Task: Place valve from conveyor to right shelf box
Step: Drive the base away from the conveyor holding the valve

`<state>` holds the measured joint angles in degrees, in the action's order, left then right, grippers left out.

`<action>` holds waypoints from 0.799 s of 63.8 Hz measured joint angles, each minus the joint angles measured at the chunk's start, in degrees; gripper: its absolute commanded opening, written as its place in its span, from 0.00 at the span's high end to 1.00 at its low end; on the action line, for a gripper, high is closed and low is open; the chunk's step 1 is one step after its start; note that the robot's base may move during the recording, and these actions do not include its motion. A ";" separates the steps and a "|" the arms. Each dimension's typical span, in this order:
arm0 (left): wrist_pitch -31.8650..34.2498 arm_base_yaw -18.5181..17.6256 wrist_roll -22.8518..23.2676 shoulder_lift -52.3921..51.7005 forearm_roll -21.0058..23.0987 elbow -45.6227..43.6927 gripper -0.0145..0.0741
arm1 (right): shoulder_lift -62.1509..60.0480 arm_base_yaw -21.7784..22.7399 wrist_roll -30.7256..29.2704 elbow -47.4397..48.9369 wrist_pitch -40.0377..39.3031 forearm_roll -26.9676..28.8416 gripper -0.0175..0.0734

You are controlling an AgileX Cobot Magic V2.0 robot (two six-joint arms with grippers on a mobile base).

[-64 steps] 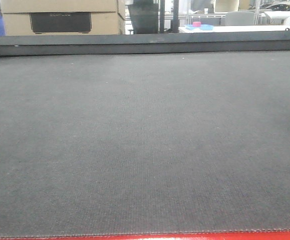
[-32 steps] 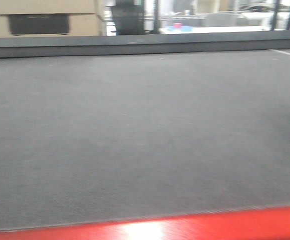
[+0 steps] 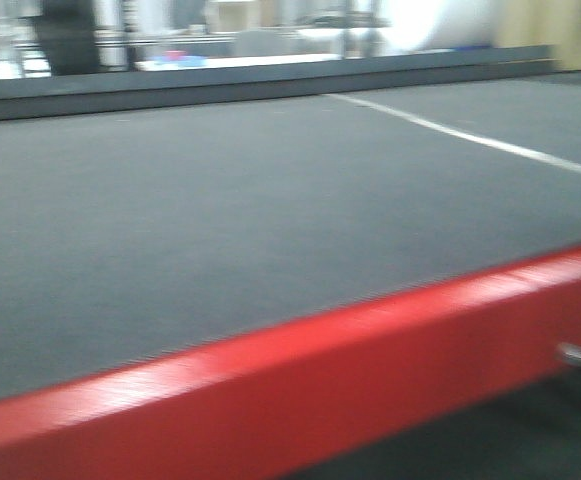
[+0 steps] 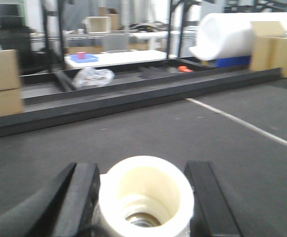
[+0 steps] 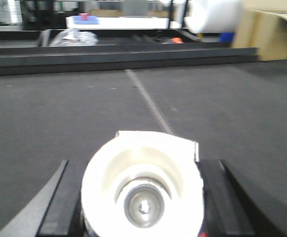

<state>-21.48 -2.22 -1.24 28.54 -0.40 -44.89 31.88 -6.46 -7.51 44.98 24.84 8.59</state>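
Bottom middle, black left gripper (image 4: 143,200) and right gripper (image 5: 142,200) each squeeze a white-capped silver valve (image 4: 144,185). Looks picked up; shelf box trip is left.

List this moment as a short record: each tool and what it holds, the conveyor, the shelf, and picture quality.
left tool: shut on left valve, fingers on both sides of its white cap, open end towards the camera
right tool: shut on right valve, held the same way, metal core visible inside the cap
conveyor: dark grey belt, red frame in front, white line across the belt
right shelf: not in view
picture quality: front view blurred
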 measured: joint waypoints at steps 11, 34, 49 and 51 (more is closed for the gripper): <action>0.00 0.00 0.00 0.00 0.00 0.00 0.96 | 0.00 0.00 0.00 0.00 0.00 0.00 0.98; 0.00 0.00 0.00 0.00 0.00 0.00 0.96 | 0.00 0.00 0.00 0.00 0.00 0.00 0.98; 0.00 0.00 0.00 0.00 0.00 0.00 0.96 | 0.00 0.00 0.00 0.00 0.00 0.00 0.98; 0.00 0.00 0.00 0.00 0.00 0.00 0.96 | 0.00 0.00 0.00 0.00 0.00 0.00 0.98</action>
<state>-21.48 -2.22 -1.24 28.54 -0.40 -44.89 31.88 -6.46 -7.51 44.98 24.84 8.59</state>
